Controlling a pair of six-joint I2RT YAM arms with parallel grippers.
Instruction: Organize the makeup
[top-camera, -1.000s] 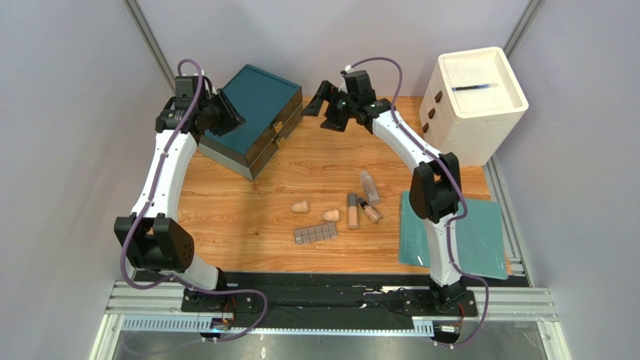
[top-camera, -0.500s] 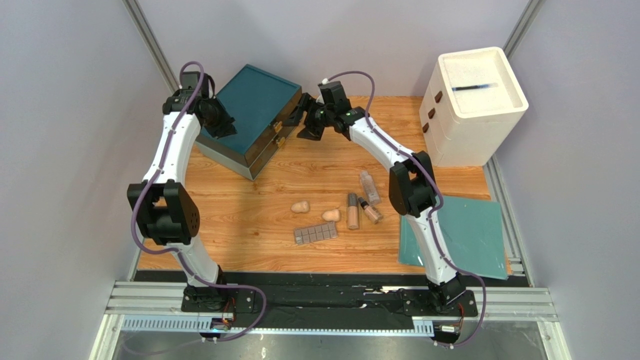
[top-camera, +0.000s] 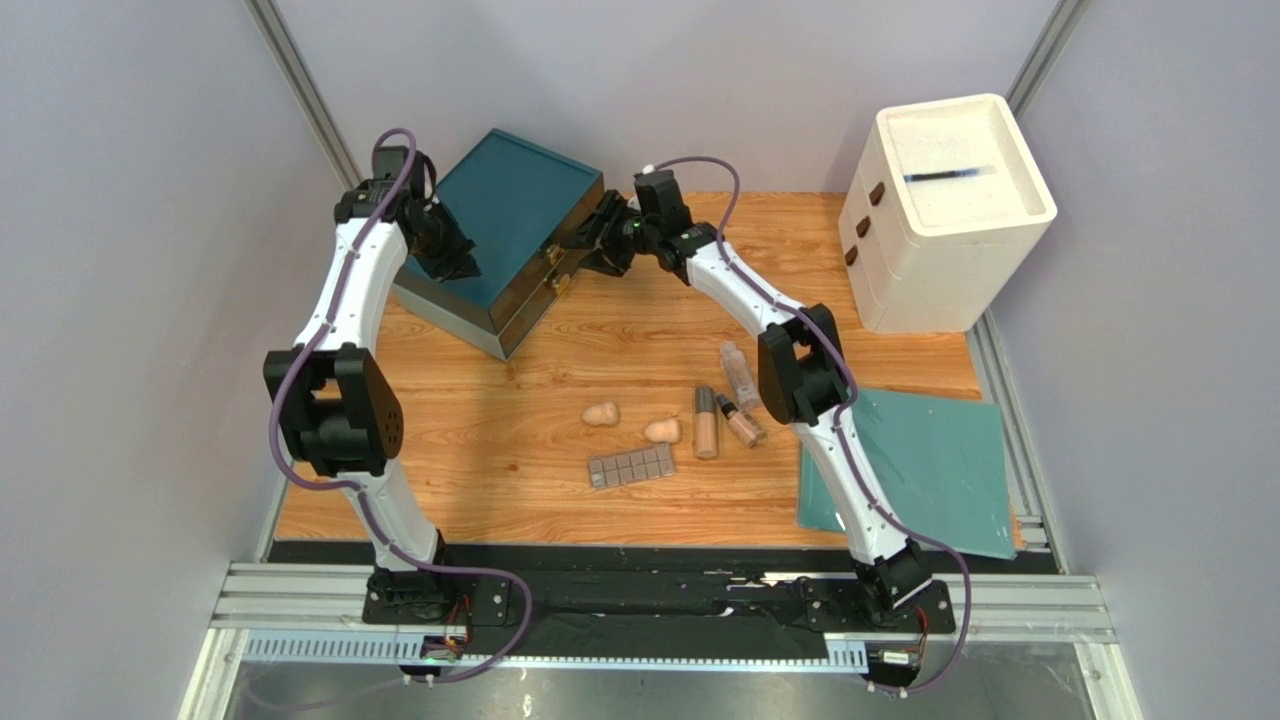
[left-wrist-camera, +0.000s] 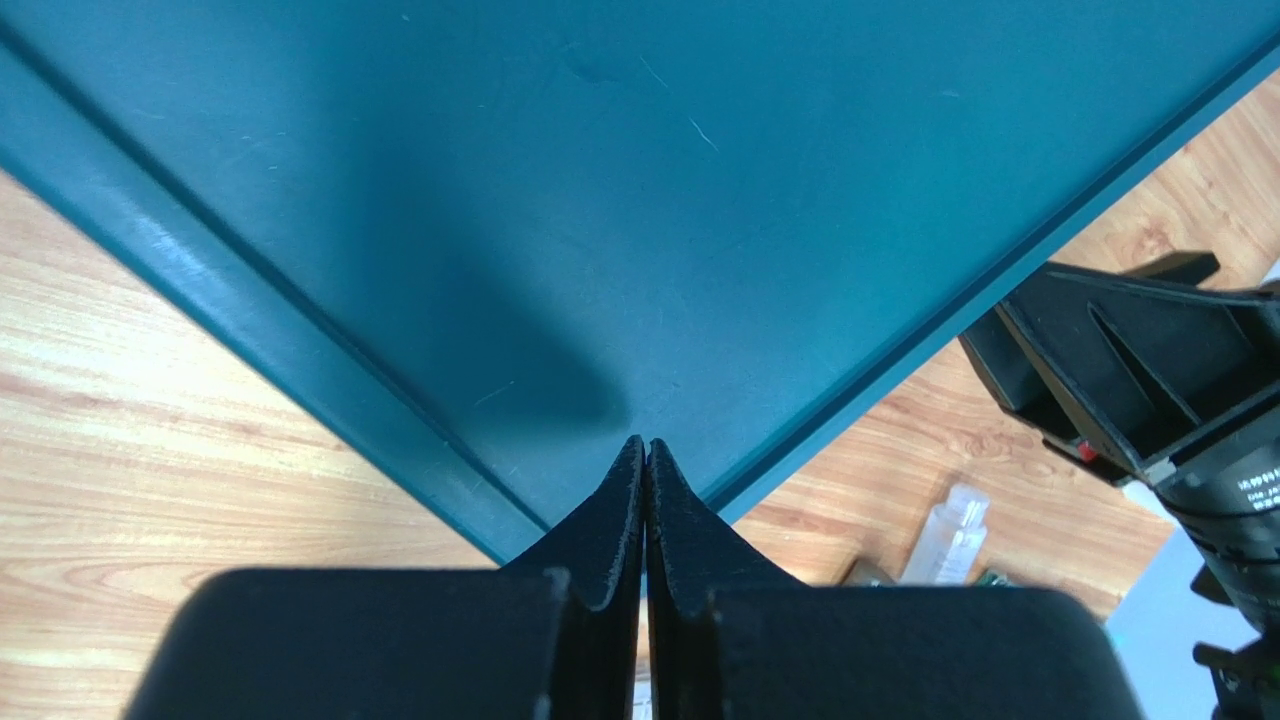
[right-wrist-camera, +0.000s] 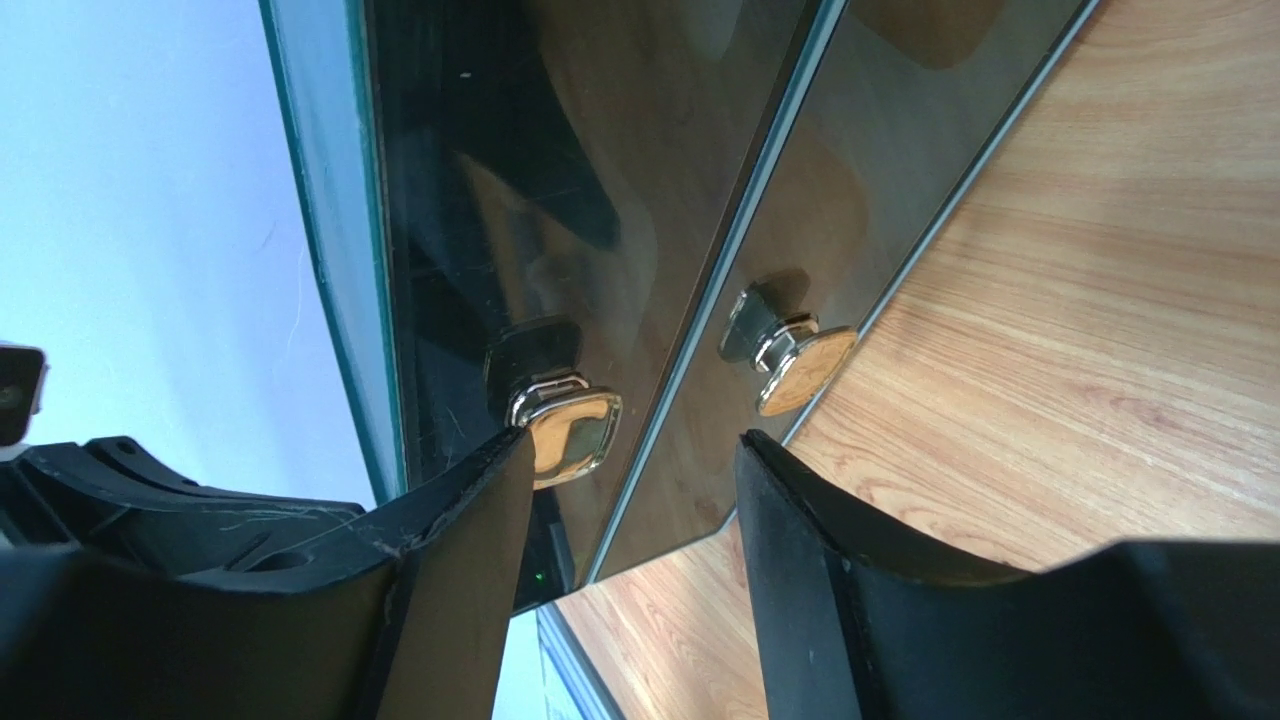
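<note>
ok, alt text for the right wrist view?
The open right gripper is up close to the glossy dark front of the teal box, one fingertip at a gold clasp, the other near a gold knob on the neighbouring panel. Wooden table fills the right side of the picture.

Bright, even light; left tool (left-wrist-camera: 645, 453) casts soft shadow; foreground blurred.

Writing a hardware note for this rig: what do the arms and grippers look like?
The left arm and right arm have curved white shells, black joint housings, a purple cable along each. Left gripper and right gripper: matte black wedge-shaped fingers tapering to narrow tips.
</note>
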